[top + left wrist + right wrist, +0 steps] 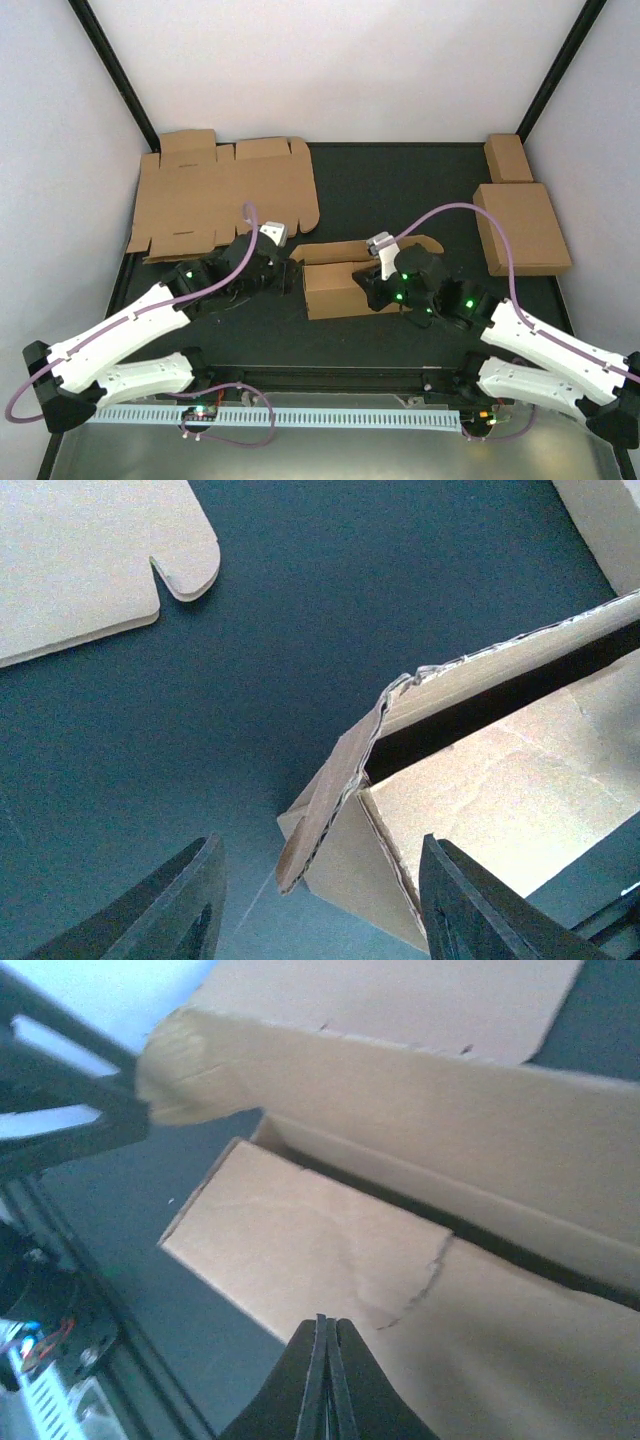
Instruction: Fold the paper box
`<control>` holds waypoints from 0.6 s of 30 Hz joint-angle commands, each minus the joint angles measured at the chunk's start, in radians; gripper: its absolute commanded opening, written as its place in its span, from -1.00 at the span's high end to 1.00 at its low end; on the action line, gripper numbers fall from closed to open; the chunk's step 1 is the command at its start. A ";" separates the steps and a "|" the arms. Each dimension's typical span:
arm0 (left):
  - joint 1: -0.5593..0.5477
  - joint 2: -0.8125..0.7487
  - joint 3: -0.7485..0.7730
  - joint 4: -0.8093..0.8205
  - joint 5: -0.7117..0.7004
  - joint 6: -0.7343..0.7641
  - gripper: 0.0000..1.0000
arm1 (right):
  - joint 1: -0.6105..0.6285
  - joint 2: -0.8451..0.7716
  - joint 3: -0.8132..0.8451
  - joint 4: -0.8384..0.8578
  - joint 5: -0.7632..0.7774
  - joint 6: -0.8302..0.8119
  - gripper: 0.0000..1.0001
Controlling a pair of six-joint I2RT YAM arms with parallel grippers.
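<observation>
Paper box (332,290), one, half-folded; left fingers (185,910) apart, right fingers (322,1380) clenched; one flat sheet (225,195), two closed boxes (520,228) (508,158).

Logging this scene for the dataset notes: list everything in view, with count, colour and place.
paper box: 1, brown, half-folded, table centre, between the two hands
flat die-cut sheet: 1, brown, far left of the table
folded shallow box: 1, brown, right side
small oblong box: 1, brown, far right corner, behind the shallow box
table: 1, dark surface, under everything
slotted rail: 1, white, along the near edge
cables: 2, purple, one along each arm
arms: 2, white and black, bases at the near corners
left hand: 1, black, open, at the paper box's left corner
right hand: 1, black, shut, over the paper box's right part
</observation>
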 commanded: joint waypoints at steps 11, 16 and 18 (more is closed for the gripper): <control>-0.061 0.016 0.135 -0.162 0.014 -0.014 -0.01 | -0.005 -0.019 0.165 -0.082 -0.059 -0.132 0.97; -0.185 -0.040 0.096 -0.124 0.031 -0.084 0.09 | -0.009 0.138 0.449 -0.315 0.068 -0.145 0.97; -0.234 -0.051 0.063 -0.076 0.036 -0.109 0.10 | -0.029 0.203 0.551 -0.391 0.079 -0.150 0.97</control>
